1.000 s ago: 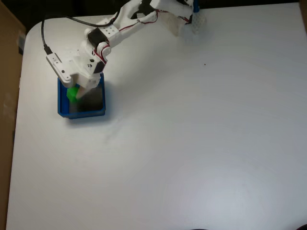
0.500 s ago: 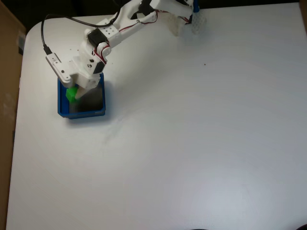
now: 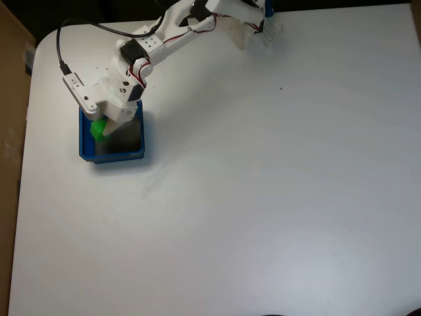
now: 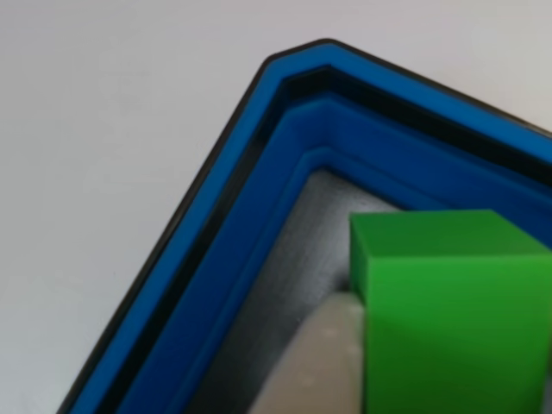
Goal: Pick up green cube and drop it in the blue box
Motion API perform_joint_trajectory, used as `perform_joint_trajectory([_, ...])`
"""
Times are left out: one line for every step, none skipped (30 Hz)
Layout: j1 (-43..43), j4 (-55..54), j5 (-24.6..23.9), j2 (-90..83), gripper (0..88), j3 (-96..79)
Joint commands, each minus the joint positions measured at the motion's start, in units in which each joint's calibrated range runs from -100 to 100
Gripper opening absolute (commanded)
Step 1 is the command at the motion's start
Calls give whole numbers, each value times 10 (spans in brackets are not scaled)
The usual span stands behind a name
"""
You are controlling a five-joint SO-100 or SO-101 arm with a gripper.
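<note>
I am holding the gripper point(image 3: 103, 127), clamped on the green cube point(image 4: 448, 310), over the blue box point(image 3: 136, 155). I am keeping it inside the walls so it drops onto the floor.

White plastic arm point(image 3: 154, 43), blocky segments, black servo bodies at joints, red-and-white wires along links, black cable point(image 3: 62, 46) looping off wrist, pale finger point(image 4: 315, 362).

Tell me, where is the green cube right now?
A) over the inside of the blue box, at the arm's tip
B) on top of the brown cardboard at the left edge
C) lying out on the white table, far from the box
A: in the fixed view the cube sits within the box's walls under the gripper; the other view shows it above the grey floor.
</note>
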State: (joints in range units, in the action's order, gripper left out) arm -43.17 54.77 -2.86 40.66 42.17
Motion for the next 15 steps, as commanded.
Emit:
perform_joint_trajectory([-4,-7,-1,-14,174,33])
perform_joint_trajectory([-4,-7,-1,-14,197,33])
perform_joint_trajectory([-5,-7,-1,-15,218,33])
perform_joint_trajectory([-5,-7,-1,-15,235,33])
perform_joint_trajectory([-5,-7,-1,-15,244,33])
perform_joint_trajectory([-5,-7,-1,-16,252,33])
perform_joint_trajectory([-5,-7,-1,-16,256,33])
perform_joint_trajectory([-5,-7,-1,-16,257,32])
perform_joint_trajectory([-6,-7,-1,-18,257,27])
perform_joint_trajectory([-6,-7,-1,-21,256,23])
perform_joint_trajectory([-6,-7,-1,-29,256,17])
perform_joint_trajectory([-6,-7,-1,-39,256,13])
perform_joint_trajectory([-7,-6,0,-50,256,6])
perform_joint_trajectory([-8,-6,1,-64,256,-3])
perform_joint_trajectory([-8,-6,0,-80,256,-13])
